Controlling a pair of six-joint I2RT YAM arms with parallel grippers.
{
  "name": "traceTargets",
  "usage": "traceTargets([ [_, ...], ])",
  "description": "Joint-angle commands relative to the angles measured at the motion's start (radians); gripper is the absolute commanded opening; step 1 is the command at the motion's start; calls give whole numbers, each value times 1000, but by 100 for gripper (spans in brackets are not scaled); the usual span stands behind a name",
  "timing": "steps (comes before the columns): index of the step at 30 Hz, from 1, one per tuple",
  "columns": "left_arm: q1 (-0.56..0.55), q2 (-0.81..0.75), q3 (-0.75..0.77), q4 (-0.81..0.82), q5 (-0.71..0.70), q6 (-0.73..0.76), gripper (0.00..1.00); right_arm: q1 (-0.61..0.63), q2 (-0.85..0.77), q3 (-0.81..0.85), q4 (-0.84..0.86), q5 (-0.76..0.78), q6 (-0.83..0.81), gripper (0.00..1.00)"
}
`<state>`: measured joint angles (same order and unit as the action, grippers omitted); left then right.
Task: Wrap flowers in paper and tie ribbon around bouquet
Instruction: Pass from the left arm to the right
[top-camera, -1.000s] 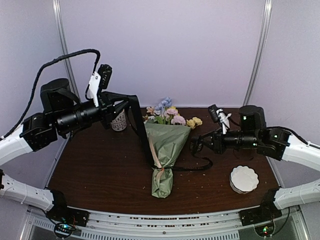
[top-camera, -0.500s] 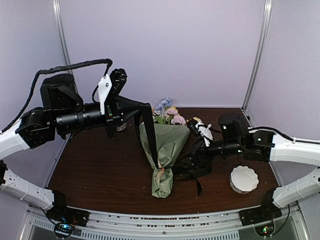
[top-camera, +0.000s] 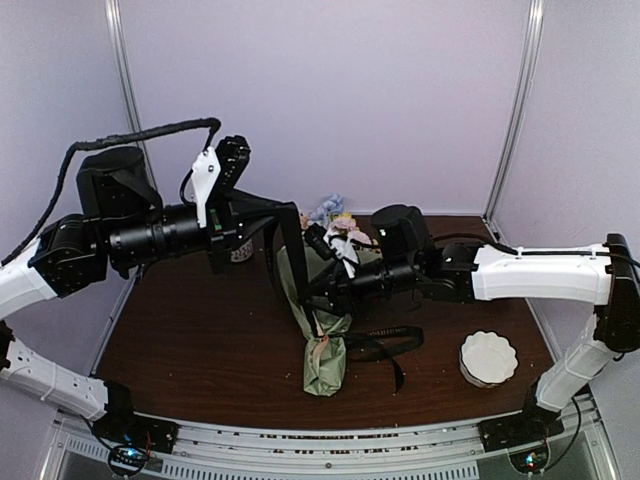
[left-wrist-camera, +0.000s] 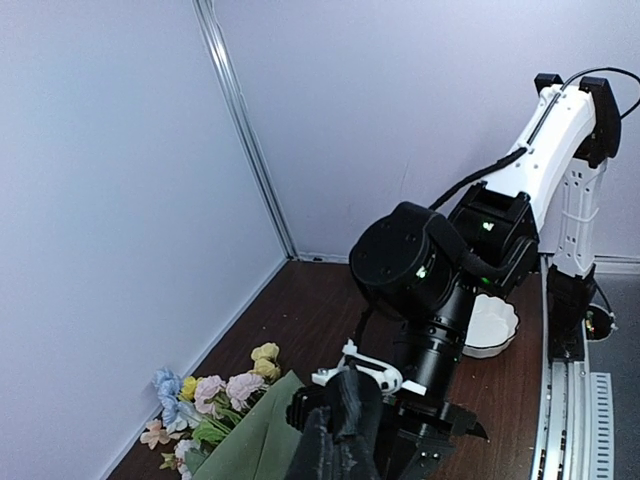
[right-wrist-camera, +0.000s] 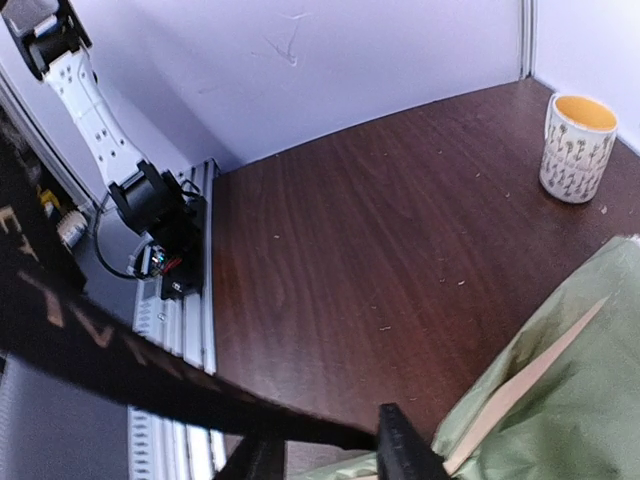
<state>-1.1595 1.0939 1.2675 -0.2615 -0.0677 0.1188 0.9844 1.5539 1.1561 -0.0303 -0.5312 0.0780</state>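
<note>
Ribbon (top-camera: 296, 260) taut btw left gripper (top-camera: 284, 212) (clamped on it) & bouquet (top-camera: 322, 360); right gripper (top-camera: 318, 293) at paper (right-wrist-camera: 560, 400), grip unclear

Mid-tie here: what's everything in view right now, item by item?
flowers: one bunch, pink, yellow, white, pale blue; sticking out of the cone's far end.
paper: one sheet, sage green; coned around the stems, table centre.
ribbon: one, black, light lettering; taut down to the cone, the rest looped toward the bowl.
mug: one, white patterned, yellow inside; far left.
bowl: one, white, scalloped; near right.
table: one, dark brown.
left end effector: shut on the ribbon, raised.
right end effector: at the cone by the ribbon; grip unclear.
</note>
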Motion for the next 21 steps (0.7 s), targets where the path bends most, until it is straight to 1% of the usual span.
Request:
traceTargets([
  [1,-5,-23,7,21,-27,11,0,2,3,1,55,-45,6,22],
  [3,-5,-35,0,21,-33,12,0,1,-2,-18,77,-33,12,7],
  [4,-5,-42,-7,20,-35,12,0,1,-4,-24,84,-26,15,2],
  [5,-5,-51,-14,18,-37,12,0,0,-3,-27,88,-17,19,0],
  [10,-3,-114,-106,3,-79,-19,0,0,5,-13,89,8,20,0],
  [13,-3,-162,-168,-30,-102,-48,0,-8,1,-6,50,83,-2,0],
  [14,-3,-172,-192,-51,-132,-61,0,-15,-2,-6,41,105,-6,0],
  [15,-3,-171,-210,-87,-212,-102,0,-25,-4,-4,32,117,-8,0],
  [17,-4,-122,-239,-208,-287,-165,0,-42,-8,0,15,136,-13,0],
  [18,-5,-85,-256,-258,-291,-193,0,-47,-12,3,7,147,-22,0],
  [19,-8,-43,-279,-295,-265,-219,0,-49,-13,6,-1,163,-33,0],
  [21,-35,30,-344,-269,-212,-233,0,-50,-11,18,-19,163,-52,0],
])
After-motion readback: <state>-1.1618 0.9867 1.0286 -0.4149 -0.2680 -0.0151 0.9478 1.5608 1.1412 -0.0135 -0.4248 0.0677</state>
